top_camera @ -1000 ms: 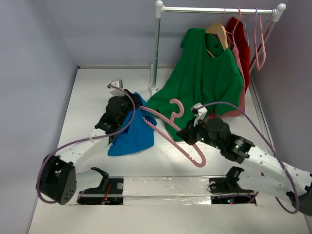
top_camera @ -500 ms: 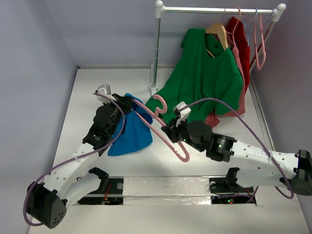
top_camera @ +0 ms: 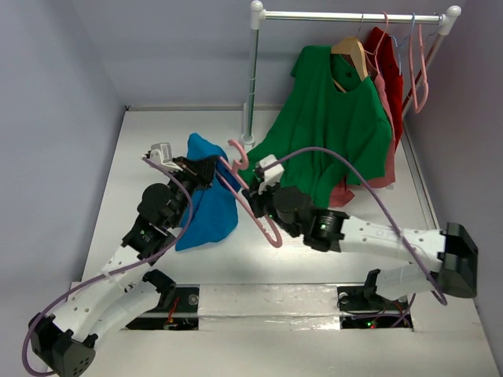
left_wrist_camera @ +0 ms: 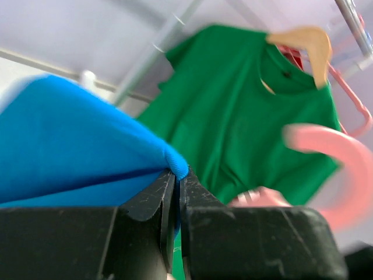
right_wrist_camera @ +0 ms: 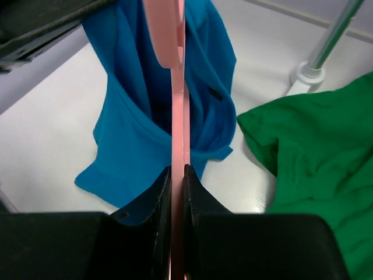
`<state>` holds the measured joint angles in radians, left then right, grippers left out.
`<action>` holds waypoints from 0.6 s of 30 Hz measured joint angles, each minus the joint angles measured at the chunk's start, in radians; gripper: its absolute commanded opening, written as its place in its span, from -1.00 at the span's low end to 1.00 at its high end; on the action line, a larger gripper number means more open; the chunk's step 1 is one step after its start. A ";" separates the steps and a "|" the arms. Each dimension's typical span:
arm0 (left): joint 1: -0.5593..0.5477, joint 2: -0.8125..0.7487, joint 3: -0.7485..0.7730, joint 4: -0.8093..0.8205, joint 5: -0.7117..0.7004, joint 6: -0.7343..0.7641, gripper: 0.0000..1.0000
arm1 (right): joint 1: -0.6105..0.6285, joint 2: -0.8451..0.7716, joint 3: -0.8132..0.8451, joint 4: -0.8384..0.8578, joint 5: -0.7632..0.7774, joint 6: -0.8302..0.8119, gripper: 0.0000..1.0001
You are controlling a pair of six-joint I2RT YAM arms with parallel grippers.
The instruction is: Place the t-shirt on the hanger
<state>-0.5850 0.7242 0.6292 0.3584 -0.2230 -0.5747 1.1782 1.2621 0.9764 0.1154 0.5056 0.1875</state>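
The bright blue t-shirt (top_camera: 206,196) hangs bunched from my left gripper (top_camera: 206,166), which is shut on its fabric edge (left_wrist_camera: 172,163) and holds it lifted above the table. My right gripper (top_camera: 258,206) is shut on the light pink hanger (top_camera: 250,203), gripping its bar (right_wrist_camera: 178,146) edge-on. The hanger's hook (top_camera: 237,154) points up beside the shirt's top, and one arm of the hanger reaches into the blue fabric (right_wrist_camera: 157,87). The hook also shows blurred in the left wrist view (left_wrist_camera: 332,157).
A clothes rail (top_camera: 346,16) on a silver pole (top_camera: 251,78) stands at the back. A green t-shirt (top_camera: 330,126) on a tan wooden hanger (top_camera: 351,53), red and salmon shirts (top_camera: 389,71) and bare pink hangers (top_camera: 420,71) hang from it.
The right arm has moved left and toward the back. The left gripper has lifted the blue t-shirt higher; the right gripper has brought the hanger against and into the shirt.
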 measured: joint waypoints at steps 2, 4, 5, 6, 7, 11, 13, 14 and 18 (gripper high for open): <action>-0.024 0.000 0.005 -0.014 0.015 0.002 -1.00 | -0.012 0.070 0.025 0.029 -0.013 -0.008 -1.00; -0.039 0.000 0.014 -0.034 0.034 0.006 -1.00 | -0.034 0.128 0.038 0.075 -0.037 -0.011 -1.00; -0.046 0.000 0.020 -0.045 0.042 0.008 -1.00 | -0.047 0.147 0.039 0.099 -0.050 -0.011 -1.00; -0.052 -0.002 0.024 -0.054 0.049 0.010 -1.00 | -0.061 0.163 0.039 0.123 -0.064 -0.010 -1.00; -0.055 -0.006 0.026 -0.061 0.055 0.010 -1.00 | -0.075 0.177 0.039 0.154 -0.081 -0.008 -1.00; -0.059 -0.035 0.026 -0.082 0.082 0.012 -1.00 | -0.117 0.245 0.063 0.304 -0.164 0.010 -1.00; -0.063 -0.045 0.026 -0.082 0.102 0.018 -1.00 | -0.132 0.288 0.082 0.389 -0.207 0.024 -1.00; -0.063 -0.051 0.027 -0.086 0.113 0.020 -1.00 | -0.140 0.301 0.082 0.425 -0.225 0.031 -1.00; -0.063 -0.071 0.043 -0.111 0.169 0.044 -1.00 | -0.196 0.309 0.083 0.494 -0.357 0.084 -1.00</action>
<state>-0.6483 0.6537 0.6720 0.2478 -0.0540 -0.5308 0.9817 1.5711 1.0595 0.6094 0.1486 0.2718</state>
